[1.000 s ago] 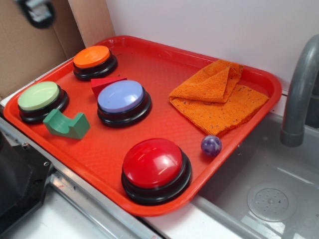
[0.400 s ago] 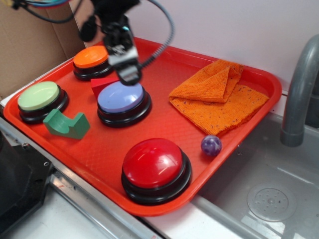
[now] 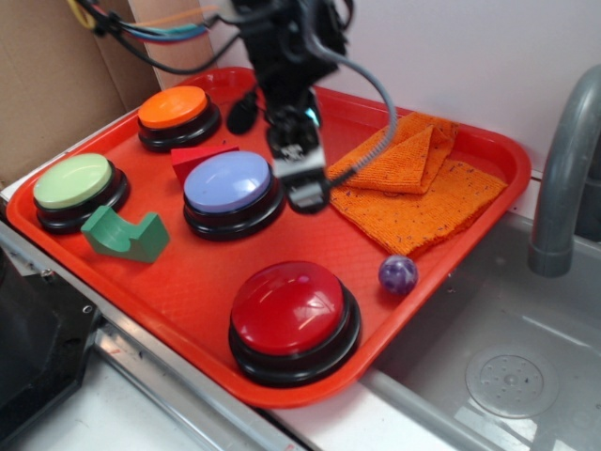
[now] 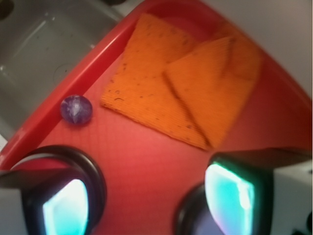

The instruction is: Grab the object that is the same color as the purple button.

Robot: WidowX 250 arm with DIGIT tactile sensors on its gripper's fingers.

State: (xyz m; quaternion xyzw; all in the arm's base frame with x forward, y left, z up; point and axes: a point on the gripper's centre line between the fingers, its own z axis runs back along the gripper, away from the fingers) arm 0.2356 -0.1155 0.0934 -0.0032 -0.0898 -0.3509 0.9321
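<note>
Marble-sized and glossy, the purple ball (image 3: 398, 274) lies on the red tray (image 3: 413, 108) close to its right rim, just off the near corner of the orange cloth (image 3: 413, 183) and apart from it. Nothing touches it. In the wrist view the ball (image 4: 76, 109) sits against the tray's raised edge (image 4: 93, 66), with the folded cloth (image 4: 186, 83) spread out beyond it and the grey sink showing past the rim.

The gripper (image 3: 303, 188) hangs above the tray between the lavender button (image 3: 230, 183) and the cloth, near the button's right side and well apart from the ball. Its jaws are spread, with nothing between them; in the wrist view the two fingers (image 4: 66, 208) stand wide at the bottom corners with bare tray floor in the gap. The gripper (image 4: 146, 200) points down at that open patch of tray.

A big red button (image 3: 291, 315) sits at the near edge of the tray, left of the ball. An orange button (image 3: 176, 113) and a green button (image 3: 75, 185) stand along the left side, with a red block (image 3: 197, 158) just behind the lavender button and a green block (image 3: 127, 235) in front of the green button. A grey faucet (image 3: 563, 169) rises over the sink (image 3: 498, 366) to the right of the tray.
</note>
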